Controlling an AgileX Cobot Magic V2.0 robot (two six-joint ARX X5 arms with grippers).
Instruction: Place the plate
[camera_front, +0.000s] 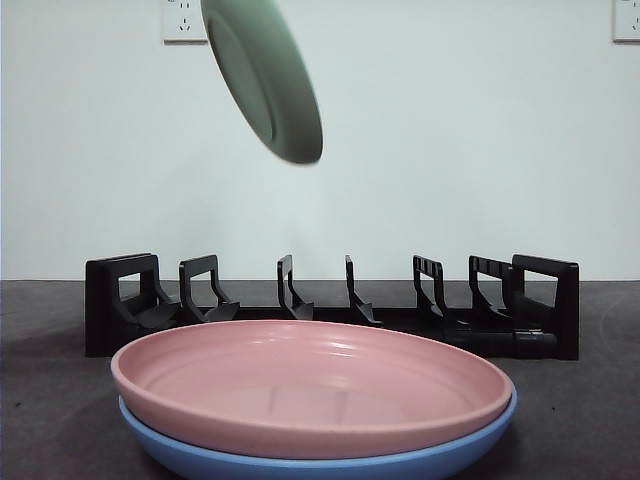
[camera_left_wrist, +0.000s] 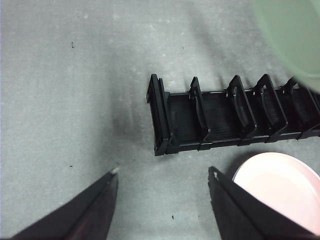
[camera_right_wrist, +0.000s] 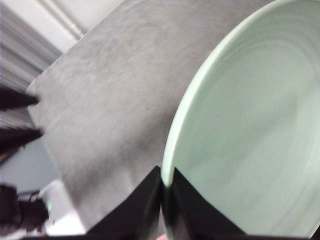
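Right now I have the green plate (camera_front: 265, 75) up in the air, tilted on edge, well above the black dish rack (camera_front: 330, 305) and toward its left half as the front camera shows it. The right gripper (camera_right_wrist: 166, 192) is clamped on the plate's rim, one jaw on each face, and the wrist view shows the pale green inner face filling the right side of the frame. The left gripper (camera_left_wrist: 162, 175) hangs with its jaws apart over bare table just beside the rack's end wall, holding nothing; I treat it as waiting.

I judge this to be the carry step: the plate is lifted and already turned near upright, but it is not yet lined up with any slot. In front of the rack a pink plate (camera_front: 310, 385) sits stacked in a blue plate (camera_front: 320, 455), both flat on the table (camera_front: 50, 400).

The next move, as I see it, calls for bringing the green plate's lower edge down between two of the rack's dividers, keeping the plate parallel to them so the rim does not catch a prong. I would descend slowly and only part the jaws once the edge is seated in the base groove.
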